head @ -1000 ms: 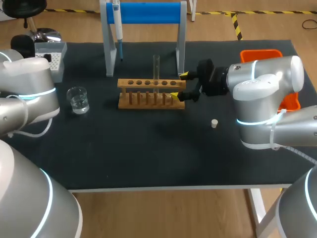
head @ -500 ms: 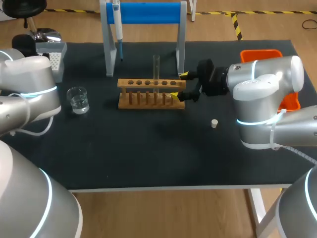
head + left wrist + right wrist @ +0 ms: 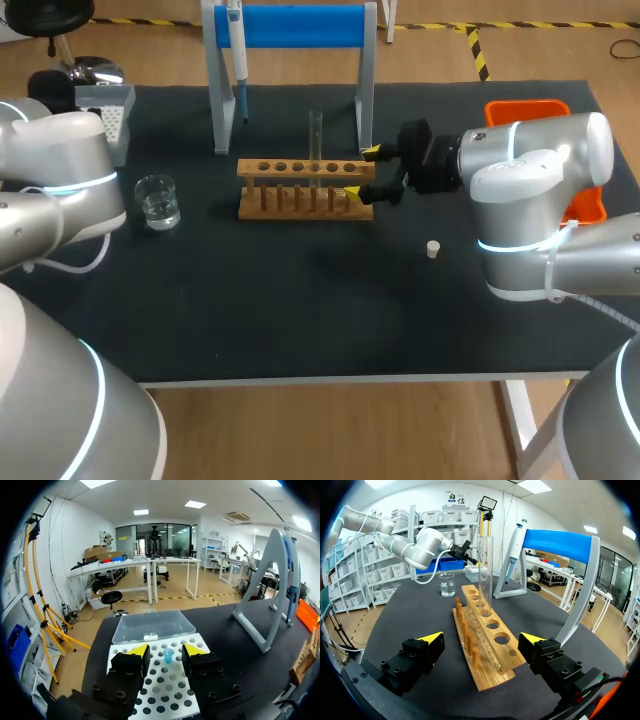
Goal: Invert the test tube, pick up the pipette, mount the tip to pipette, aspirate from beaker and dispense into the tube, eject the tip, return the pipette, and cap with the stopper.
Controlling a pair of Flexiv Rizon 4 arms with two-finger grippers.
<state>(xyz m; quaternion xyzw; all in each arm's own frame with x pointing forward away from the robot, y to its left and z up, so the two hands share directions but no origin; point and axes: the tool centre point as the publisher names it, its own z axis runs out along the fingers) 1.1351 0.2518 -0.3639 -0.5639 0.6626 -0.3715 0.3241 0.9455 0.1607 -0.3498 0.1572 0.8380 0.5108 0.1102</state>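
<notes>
In the head view the left pincer [image 3: 165,651] is hidden past the left arm [image 3: 58,185], by which a corner of the tip box [image 3: 113,118] is covered, and much of the orange tray [image 3: 527,108] is concealed behind the right arm [image 3: 540,165]. The tops of the pipette [image 3: 239,60] and its blue stand [image 3: 300,25] are cut off by that view's upper edge. Whether liquid is held in the test tube [image 3: 316,140] cannot be told, and only an end of the wooden rack [image 3: 304,659] is shown in the left wrist view.
</notes>
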